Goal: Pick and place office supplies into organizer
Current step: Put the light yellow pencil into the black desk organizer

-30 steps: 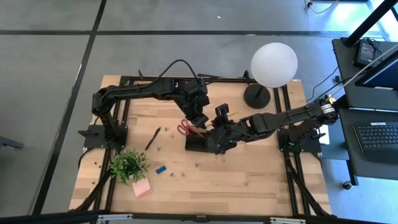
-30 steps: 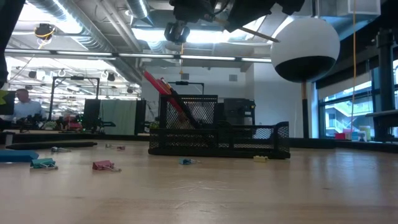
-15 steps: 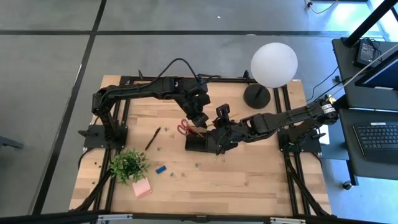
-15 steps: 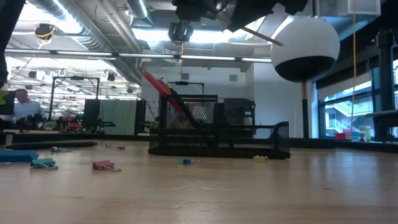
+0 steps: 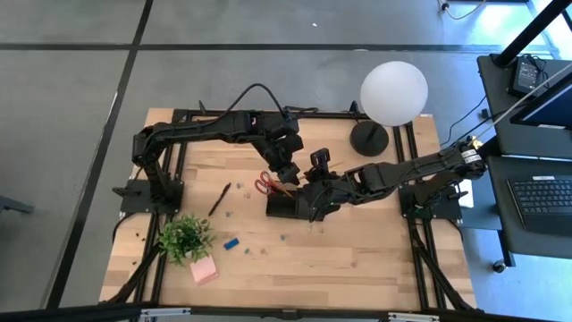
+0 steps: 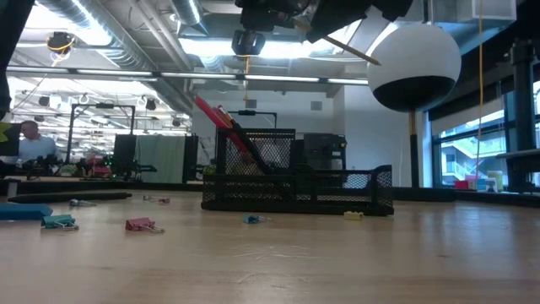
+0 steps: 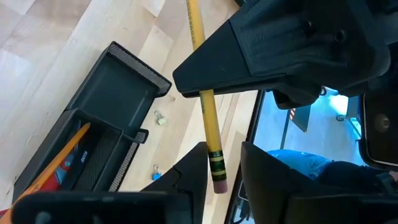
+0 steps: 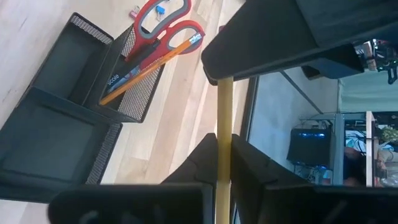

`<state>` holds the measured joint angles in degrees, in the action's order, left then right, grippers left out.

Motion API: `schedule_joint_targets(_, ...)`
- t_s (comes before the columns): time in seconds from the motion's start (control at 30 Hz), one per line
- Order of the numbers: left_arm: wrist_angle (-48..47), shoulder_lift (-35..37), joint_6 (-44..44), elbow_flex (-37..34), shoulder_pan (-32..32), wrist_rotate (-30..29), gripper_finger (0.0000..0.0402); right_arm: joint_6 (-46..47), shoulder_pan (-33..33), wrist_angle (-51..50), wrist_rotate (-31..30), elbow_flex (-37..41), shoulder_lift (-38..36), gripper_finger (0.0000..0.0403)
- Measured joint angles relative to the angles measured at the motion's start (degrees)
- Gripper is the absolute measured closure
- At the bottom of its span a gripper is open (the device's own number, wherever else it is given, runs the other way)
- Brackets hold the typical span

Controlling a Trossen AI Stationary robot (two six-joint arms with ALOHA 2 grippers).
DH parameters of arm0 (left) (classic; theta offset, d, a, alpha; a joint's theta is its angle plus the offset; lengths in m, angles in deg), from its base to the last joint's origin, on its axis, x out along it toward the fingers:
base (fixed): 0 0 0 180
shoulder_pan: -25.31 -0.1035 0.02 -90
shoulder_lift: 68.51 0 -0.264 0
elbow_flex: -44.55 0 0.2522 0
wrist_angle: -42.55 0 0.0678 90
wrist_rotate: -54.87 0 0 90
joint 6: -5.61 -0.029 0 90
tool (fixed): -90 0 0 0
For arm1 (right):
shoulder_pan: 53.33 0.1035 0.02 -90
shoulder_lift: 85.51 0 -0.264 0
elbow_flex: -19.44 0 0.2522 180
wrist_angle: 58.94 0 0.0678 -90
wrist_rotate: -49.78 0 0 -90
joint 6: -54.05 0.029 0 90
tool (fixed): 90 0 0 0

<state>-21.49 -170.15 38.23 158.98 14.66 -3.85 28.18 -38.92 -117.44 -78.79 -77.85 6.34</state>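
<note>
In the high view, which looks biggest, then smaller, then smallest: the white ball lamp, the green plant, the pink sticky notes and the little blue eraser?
1. White lamp globe, though it stands taller, nearer the camera.
2. Green plant.
3. Pink sticky notes.
4. Blue eraser.

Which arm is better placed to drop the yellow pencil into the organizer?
Right, probably: the right gripper is shut on the pencil above the organizer; the left gripper is only at its eraser end.
</note>
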Motion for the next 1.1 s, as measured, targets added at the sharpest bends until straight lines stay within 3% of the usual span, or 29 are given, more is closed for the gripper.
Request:
schedule_joint_targets(0.6, -0.9, 6.5, -7.7, 0.0, -0.9, 0.0, 0.0299, 2.2, 0.0, -0.1, 0.1, 0.0, 0.1, 0.0373)
schedule_joint_targets(0.7, -0.9, 9.1, -12.4, 0.0, -1.0, -3.1, 0.0300, 6.4, -0.2, 0.9, 2.1, 0.0, 0.1, 0.0369)
schedule_joint_targets(0.8, -0.9, 11.5, -18.2, 0.0, -0.4, -7.5, 0.0300, 12.5, -1.2, 3.9, 7.8, 0.0, 0.1, 0.0369)
schedule_joint_targets(1.1, -4.5, 17.2, -32.3, 0.0, 2.9, -22.3, 0.0299, 19.8, -5.4, 21.0, 20.4, 0.0, 0.1, 0.0362)
